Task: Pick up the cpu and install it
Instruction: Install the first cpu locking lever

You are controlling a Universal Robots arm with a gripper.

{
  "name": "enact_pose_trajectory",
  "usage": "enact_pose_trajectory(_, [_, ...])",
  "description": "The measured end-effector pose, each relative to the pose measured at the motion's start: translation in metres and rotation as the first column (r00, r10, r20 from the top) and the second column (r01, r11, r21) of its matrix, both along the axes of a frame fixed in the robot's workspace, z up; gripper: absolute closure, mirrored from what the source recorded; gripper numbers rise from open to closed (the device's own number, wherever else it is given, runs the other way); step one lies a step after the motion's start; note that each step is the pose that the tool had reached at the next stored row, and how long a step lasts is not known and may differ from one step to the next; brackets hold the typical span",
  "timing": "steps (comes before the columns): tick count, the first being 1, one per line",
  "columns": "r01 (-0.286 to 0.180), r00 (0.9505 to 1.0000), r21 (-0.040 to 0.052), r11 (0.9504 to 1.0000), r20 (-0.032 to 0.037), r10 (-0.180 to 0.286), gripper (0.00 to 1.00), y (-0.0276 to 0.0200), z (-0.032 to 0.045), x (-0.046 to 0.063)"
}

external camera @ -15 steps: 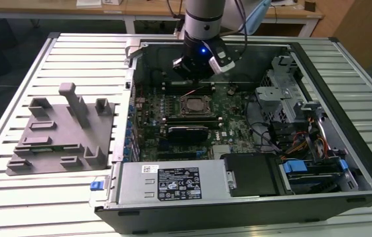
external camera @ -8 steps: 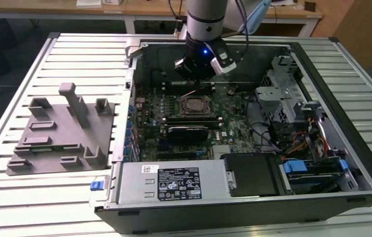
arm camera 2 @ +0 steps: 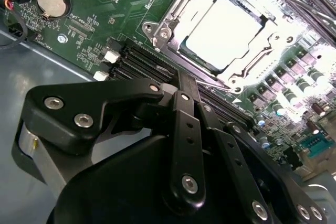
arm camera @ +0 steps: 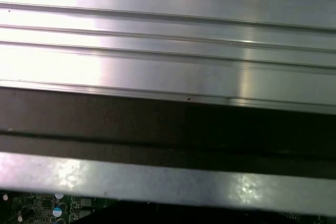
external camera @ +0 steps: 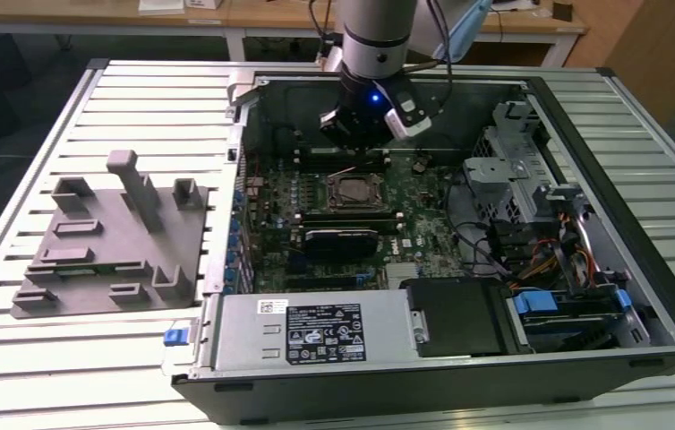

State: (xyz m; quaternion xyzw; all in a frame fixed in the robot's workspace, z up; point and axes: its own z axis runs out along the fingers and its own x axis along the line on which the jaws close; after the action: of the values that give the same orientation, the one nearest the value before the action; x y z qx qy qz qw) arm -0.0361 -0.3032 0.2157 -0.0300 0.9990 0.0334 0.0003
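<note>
A: The ribbed metal tabletop (external camera: 27,358) carries an open computer case (external camera: 624,296); the cpu (arm camera 2: 223,32) already lies in its socket (arm camera 2: 157,32).

B: The hand (external camera: 368,125) hovers beside it, fingers hidden, so I cannot tell their state. A careless descent could knock the chip askew or snag the frame.

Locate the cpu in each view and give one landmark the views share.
Exterior view: the cpu sits in the socket at the middle of the motherboard, just below the gripper.
Second wrist view: cpu lies pale and flat inside the metal socket frame, beyond the gripper's linkage.
First wrist view: not in it.
Shared landmark: the green motherboard.
</note>
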Motion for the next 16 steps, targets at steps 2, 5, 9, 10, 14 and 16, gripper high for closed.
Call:
enact_pose_trajectory(2, [0.000, 1.0000, -0.0001, 1.0000, -0.0001, 0.000, 0.89, 0.0000, -0.0015, 0.001])
enact_pose_trajectory(5, [0.000, 1.0000, 0.0000, 1.0000, 0.0000, 0.000, 0.89, 0.0000, -0.0041, 0.002])
enact_pose_trajectory(9, [0.000, 1.0000, -0.0001, 1.0000, -0.0001, 0.000, 0.89, 0.0000, -0.0085, 0.004])
enact_pose_trajectory(10, [0.000, 1.0000, 0.0000, 1.0000, 0.0000, 0.000, 0.89, 0.0000, -0.0097, 0.005])
enact_pose_trajectory(14, [0.000, 1.0000, 0.0000, 1.0000, 0.0000, 0.000, 0.89, 0.0000, -0.0147, 0.006])
enact_pose_trajectory(16, [0.000, 1.0000, -0.0001, 1.0000, 0.0000, 0.000, 0.89, 0.0000, -0.0166, 0.006])
